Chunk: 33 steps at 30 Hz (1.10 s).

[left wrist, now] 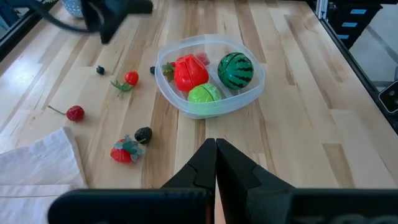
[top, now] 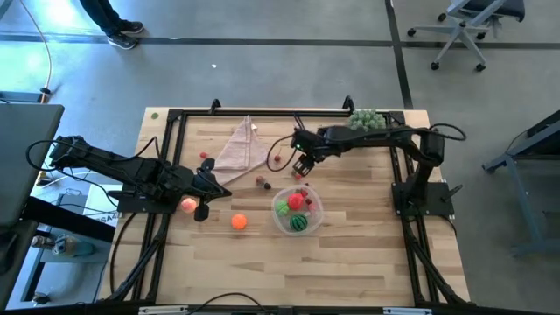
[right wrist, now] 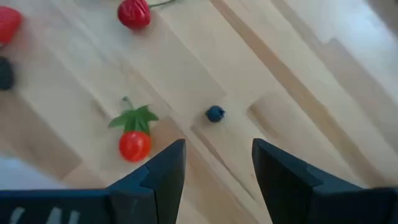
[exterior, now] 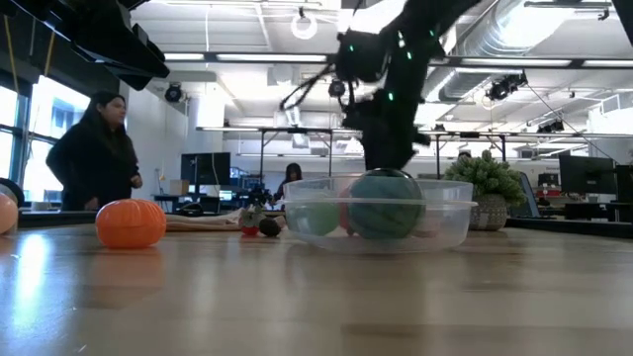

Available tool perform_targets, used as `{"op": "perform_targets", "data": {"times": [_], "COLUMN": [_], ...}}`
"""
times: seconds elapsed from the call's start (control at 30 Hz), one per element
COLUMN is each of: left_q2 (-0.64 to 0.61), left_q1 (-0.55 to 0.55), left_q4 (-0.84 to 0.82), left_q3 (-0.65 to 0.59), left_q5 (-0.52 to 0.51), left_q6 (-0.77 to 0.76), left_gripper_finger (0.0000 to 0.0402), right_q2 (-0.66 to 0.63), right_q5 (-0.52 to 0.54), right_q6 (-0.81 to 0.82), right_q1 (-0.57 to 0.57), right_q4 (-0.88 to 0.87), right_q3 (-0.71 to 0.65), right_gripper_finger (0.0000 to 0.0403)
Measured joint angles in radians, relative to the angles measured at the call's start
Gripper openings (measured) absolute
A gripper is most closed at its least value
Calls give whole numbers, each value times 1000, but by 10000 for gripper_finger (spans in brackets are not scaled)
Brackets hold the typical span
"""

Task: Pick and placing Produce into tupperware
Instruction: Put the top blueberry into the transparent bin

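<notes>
Two dark arms fill our overhead view of the table (top: pixel 350 262). We see the left hand (top: pixel 203 208) pinched shut beside a pink peach (top: pixel 188 205), but well above the table, neither touching nor holding it. An orange (top: pixel 239 221) lies just right of it. We find the tupperware (top: pixel 315 210) mid-table, holding a red apple (top: pixel 295 200), a green apple (top: pixel 283 210) and a striped melon (top: pixel 300 223). Our right hand (top: pixel 302 168) hovers just beyond the tub, with a pink cloth (top: pixel 234 149) to its left and a plant (top: pixel 366 118) at the far edge.

From table height, we see the orange (exterior: pixel 131 222) at left, the tub (exterior: pixel 381 213) centre, the right arm above it, and a person (exterior: pixel 94 153) in the room behind.

Our left wrist view shows shut fingers (left wrist: pixel 214 165) nearest, then a strawberry (left wrist: pixel 122 151) and dark berry (left wrist: pixel 143 134), with the filled tub (left wrist: pixel 249 93) past them.

Our right wrist view shows fingers (right wrist: pixel 165 168) parted halfway, holding nothing, above a small blue berry (right wrist: pixel 214 114); a leafy red tomato (right wrist: pixel 134 144) lies beside and a red cherry (right wrist: pixel 134 14) farther off.
</notes>
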Motion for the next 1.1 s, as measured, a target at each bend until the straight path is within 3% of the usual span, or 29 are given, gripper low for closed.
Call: {"op": "perform_targets", "data": {"times": [0.4, 0.57, 0.8, 1.1], "left_q2": [0, 0, 0, 0], "left_q1": [0, 0, 0, 0], "left_q4": [0, 0, 0, 0], "left_q3": [0, 0, 0, 0], "left_q5": [0, 0, 0, 0], "left_q6": [0, 0, 0, 0], "left_gripper_finger": [1, 1, 1, 1], "right_q2": [-158, -217, -186, -117], "right_q5": [64, 82, 75, 54], "right_q6": [-11, -52, -191, -299], "right_q1": [3, 10, 15, 8], "right_q4": [675, 881, 1077, 1146], "right_q3": [-456, -613, -712, -719], "right_gripper_finger": [177, 177, 177, 177]}}
